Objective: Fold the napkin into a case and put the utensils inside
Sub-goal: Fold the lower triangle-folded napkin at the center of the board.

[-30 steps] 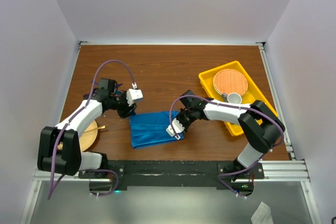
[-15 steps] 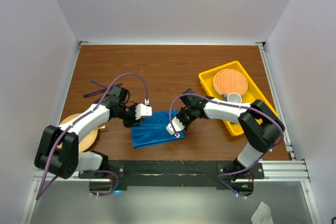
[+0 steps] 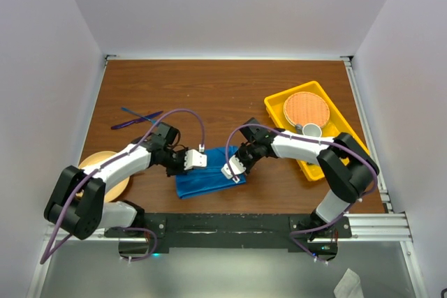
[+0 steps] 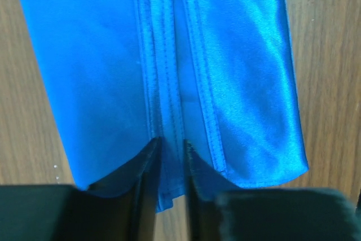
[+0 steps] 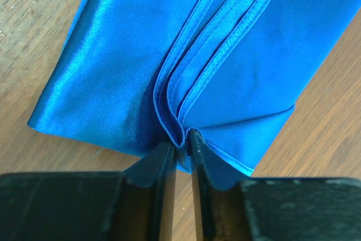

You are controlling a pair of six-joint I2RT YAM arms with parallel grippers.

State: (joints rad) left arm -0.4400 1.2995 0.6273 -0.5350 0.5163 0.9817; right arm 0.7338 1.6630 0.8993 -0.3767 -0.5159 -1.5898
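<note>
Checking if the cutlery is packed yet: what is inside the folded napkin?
Between the hems of the napkin only cloth layers show; deeper inside is covered. The utensils lie out on the table, far left, so they are not in it.

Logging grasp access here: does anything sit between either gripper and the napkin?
Nothing visible does. The left gripper is still closing on, and the right gripper pinches, hemmed layers of the napkin directly, with cloth between their fingertips.
</note>
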